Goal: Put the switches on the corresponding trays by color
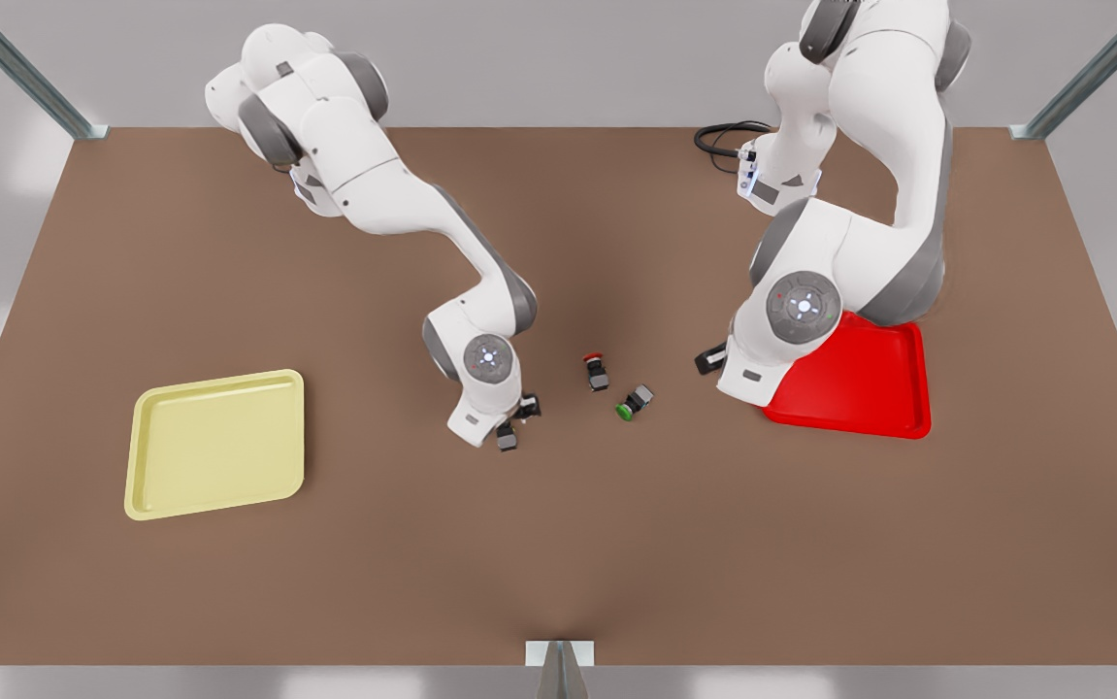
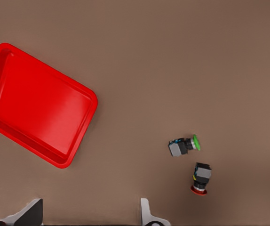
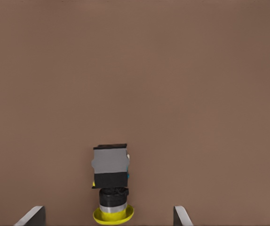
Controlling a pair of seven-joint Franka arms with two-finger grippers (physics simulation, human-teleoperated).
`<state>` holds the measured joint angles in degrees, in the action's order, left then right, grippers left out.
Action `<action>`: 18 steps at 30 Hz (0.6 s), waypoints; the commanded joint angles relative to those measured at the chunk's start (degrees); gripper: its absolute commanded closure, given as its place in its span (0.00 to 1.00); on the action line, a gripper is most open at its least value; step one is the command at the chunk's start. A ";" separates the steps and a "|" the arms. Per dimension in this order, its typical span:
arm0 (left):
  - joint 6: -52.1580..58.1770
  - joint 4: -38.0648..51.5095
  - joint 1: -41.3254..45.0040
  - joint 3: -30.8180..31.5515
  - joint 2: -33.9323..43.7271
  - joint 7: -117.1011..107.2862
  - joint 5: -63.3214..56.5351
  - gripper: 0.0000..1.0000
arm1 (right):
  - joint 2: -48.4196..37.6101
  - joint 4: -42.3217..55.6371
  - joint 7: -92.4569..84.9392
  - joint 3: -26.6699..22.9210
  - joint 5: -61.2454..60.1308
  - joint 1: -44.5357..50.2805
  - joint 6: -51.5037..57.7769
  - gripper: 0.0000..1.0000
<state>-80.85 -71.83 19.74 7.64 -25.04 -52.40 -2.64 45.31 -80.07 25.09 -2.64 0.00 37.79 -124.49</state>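
Yellow-capped switch (image 3: pixel 110 188) (dark grey body) lies between the right end effector (image 3: pixel 109 217)'s spread, empty fingers.

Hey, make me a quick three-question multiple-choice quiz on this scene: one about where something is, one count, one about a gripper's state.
1. Which switch lies between the right gripper's fingers? A the red one; B the green one; C the yellow switch.
2. How many switches lie in the trays? A none; B one; C two.
3. The left gripper is: A shut on a switch; B open over the bare table; C open around the green one.

Answers: C, the yellow cap sits between its fingers; A, the yellow tray and the red tray both hold nothing; B, its fingers stand apart with nothing between them.
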 commanded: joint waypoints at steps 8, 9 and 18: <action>-10.20 3.45 2.14 -1.67 -7.39 -5.70 -0.09 0.00 | 3.91 0.09 -0.30 -0.26 0.09 0.09 -3.92 0.00; -10.29 3.36 2.14 -1.40 -7.12 -1.48 -0.09 0.00 | 4.26 0.09 -0.13 -0.26 0.18 0.17 -4.62 0.00; -19.43 2.40 3.99 -0.53 -10.55 25.68 1.05 0.00 | 5.49 0.18 -0.30 -0.88 0.26 -0.18 -4.62 0.00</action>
<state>-100.51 -69.48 23.58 7.12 -35.94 -26.71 -1.99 50.80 -79.89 24.63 -3.99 0.21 37.61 -129.11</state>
